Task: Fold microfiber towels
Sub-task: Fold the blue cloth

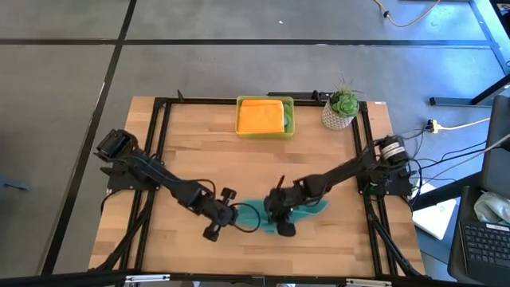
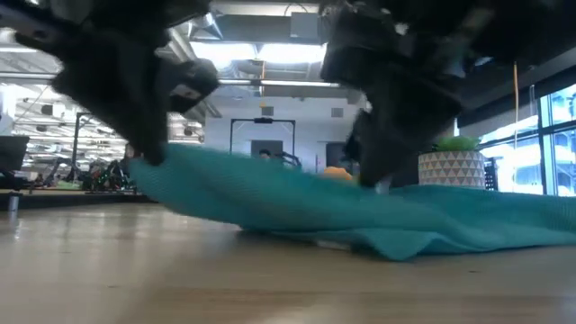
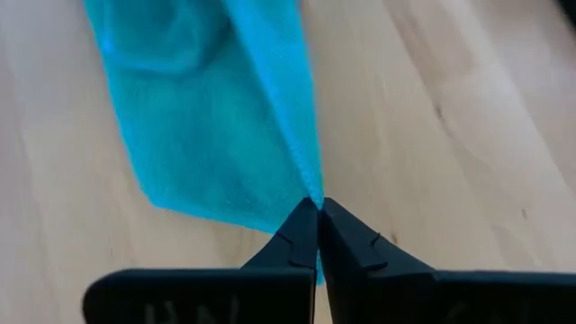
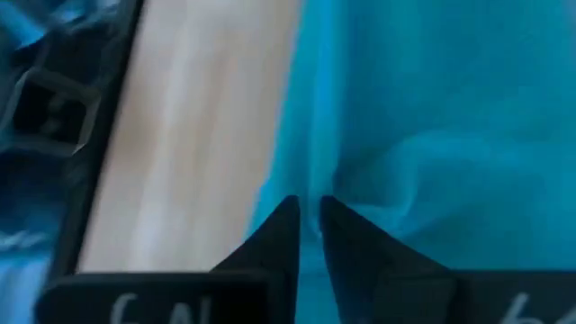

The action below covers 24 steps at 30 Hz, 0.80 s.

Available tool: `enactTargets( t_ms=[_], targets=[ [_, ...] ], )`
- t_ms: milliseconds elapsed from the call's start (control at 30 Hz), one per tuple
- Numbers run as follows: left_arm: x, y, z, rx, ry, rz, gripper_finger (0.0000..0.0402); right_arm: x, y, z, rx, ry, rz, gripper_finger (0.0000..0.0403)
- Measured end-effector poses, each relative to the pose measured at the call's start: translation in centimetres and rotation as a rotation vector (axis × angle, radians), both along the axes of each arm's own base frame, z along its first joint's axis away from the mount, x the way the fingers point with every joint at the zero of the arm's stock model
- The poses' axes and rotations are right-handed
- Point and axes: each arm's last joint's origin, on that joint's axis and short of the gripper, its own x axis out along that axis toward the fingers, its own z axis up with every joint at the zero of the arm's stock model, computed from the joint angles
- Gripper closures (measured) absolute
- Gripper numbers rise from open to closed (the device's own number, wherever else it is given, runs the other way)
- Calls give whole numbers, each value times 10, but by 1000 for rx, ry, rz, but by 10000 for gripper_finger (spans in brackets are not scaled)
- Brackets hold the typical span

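A teal towel [image 1: 296, 212] lies on the wooden table near its front edge, between my two grippers. It also shows in the low view [image 2: 360, 211]. My left gripper [image 1: 231, 214] is shut on the towel's left end, which is raised off the table. My right gripper [image 1: 279, 215] is shut on the towel near its middle. An orange towel [image 1: 261, 116] and a bit of something teal-green lie in the yellow tray [image 1: 239, 127] at the far edge. The other teal towels are out of view. My left gripper pinches a thin edge of the teal towel's left end [image 3: 311, 191] between its two fingertips. This end is lifted [image 2: 171, 166], and the cloth slopes down from it to the table on the right. My right gripper pinches a raised ridge of the teal towel [image 4: 317, 180] between its fingertips, coming from above. The cloth around it is lifted off the table [image 2: 423, 238]; one layer or several, I cannot tell.
A potted plant [image 1: 341, 110] in a white pot stands at the table's far right. A black frame [image 1: 159, 143] runs along the table's left, right and far sides. Bare wood lies between the tray and the towel.
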Motion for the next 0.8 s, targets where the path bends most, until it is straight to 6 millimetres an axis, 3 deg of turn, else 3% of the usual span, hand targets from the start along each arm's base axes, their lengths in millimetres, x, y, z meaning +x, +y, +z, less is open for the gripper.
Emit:
enactTargets(
  t_ms=[233,467,667,800],
  targets=[
    [-16,-12,-15,28,37,63,401,-5,26,-28,182,134,139,344],
    [-26,-16,-27,23,32,87,401,-4,20,-7,278,139,113,344],
    [-30,-17,-40,-13,-16,83,401,8,-5,13,-8,-125,-24,344],
    [-32,-15,-46,-9,-11,85,401,17,-22,7,-218,-212,-54,344]
  ],
)
